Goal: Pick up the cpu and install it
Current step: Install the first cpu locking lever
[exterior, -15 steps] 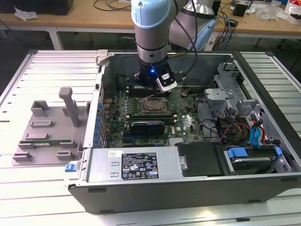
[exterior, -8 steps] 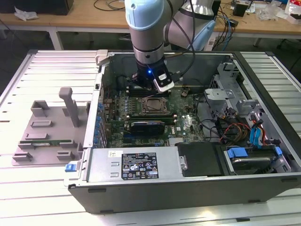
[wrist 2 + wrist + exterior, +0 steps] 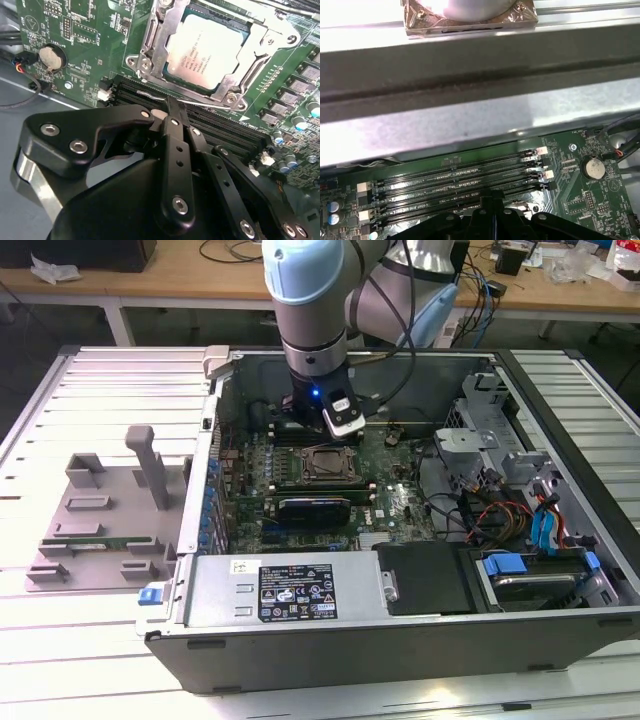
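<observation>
The cpu, a flat square chip with a silver-grey top, lies inside the motherboard socket, with the metal load frame around it. In the exterior view the cpu sits in the middle of the board, inside the open computer case. My gripper is shut with nothing between its fingers. Its tip rests beside the thin wire lever at the socket's edge, over the black memory slots. In the exterior view the gripper hangs just behind the socket.
A coin battery lies on the board near the slots. The case's metal wall runs close behind the gripper. A power supply and drive cage line the near side. A grey fixture stands at the exterior view's left.
</observation>
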Robot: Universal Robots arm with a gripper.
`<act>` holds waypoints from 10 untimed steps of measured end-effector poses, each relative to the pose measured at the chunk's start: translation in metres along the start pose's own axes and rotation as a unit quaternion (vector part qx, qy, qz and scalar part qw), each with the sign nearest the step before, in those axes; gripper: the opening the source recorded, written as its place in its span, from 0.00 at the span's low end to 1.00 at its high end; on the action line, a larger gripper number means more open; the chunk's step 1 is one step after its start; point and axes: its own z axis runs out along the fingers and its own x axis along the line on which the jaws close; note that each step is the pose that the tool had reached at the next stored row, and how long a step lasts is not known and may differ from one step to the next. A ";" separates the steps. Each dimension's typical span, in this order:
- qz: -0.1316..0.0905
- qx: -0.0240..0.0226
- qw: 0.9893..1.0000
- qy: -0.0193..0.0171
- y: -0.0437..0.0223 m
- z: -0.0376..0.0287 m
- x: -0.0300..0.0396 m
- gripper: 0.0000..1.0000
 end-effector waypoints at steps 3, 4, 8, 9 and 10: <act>0.004 -0.001 1.000 -0.010 -0.0002 0.0007 0.0004 0.11; 0.004 -0.001 1.000 -0.011 -0.0003 0.0006 0.0007 0.11; 0.003 -0.003 1.000 -0.018 -0.0005 0.0009 0.0015 0.11; 0.003 -0.003 1.000 -0.018 -0.0007 0.0007 0.0024 0.11; 0.003 -0.003 1.000 -0.019 -0.0007 0.0006 0.0031 0.11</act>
